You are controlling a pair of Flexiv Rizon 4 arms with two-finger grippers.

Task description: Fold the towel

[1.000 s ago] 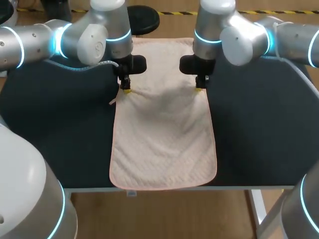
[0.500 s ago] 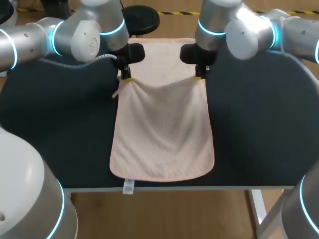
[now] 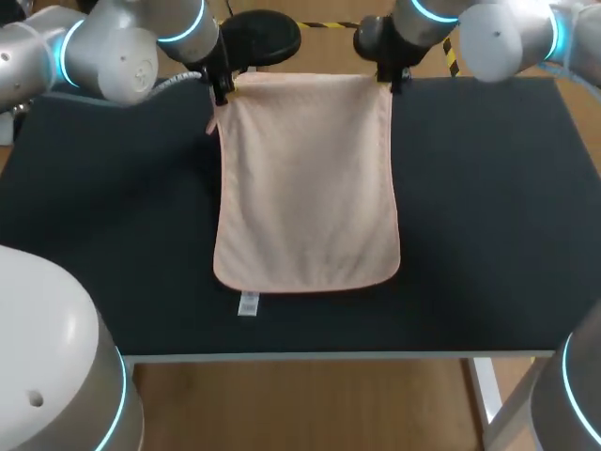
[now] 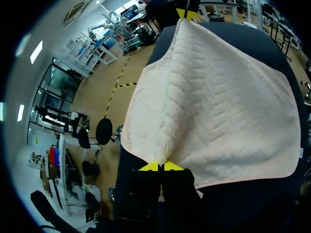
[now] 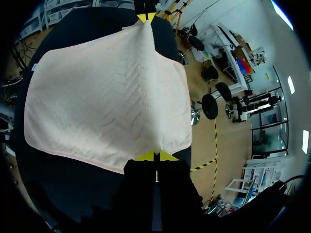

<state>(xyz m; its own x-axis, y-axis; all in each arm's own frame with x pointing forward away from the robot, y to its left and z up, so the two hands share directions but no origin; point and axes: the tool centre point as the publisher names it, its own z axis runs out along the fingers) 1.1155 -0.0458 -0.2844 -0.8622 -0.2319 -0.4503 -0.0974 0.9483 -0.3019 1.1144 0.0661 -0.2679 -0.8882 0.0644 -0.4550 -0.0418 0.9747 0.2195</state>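
A pale pink towel [image 3: 305,178] hangs from my grippers over the black table [image 3: 488,207], its hemmed edge toward the front with a small white tag [image 3: 248,303] sticking out. My left gripper [image 3: 223,89] is shut on the towel's left side edge. My right gripper [image 3: 387,77] is shut on the right side edge. In the left wrist view the towel [image 4: 218,97] spreads ahead of my left gripper [image 4: 161,166], with the other arm's yellow tips [image 4: 187,13] at the opposite side edge. The right wrist view shows the towel [image 5: 107,97] stretching from my right gripper [image 5: 156,156] likewise.
Bare black tabletop lies on both sides of the towel [image 3: 103,216] and in front of it. A round black stool [image 3: 263,36] stands just past the table's far edge. The front edge of the table [image 3: 329,355] runs below the tag.
Both grippers have carried the held towel edges away from me to the far edge of the table. The towel's front edge slid back from the table's front, and the towel now hangs from the grippers.
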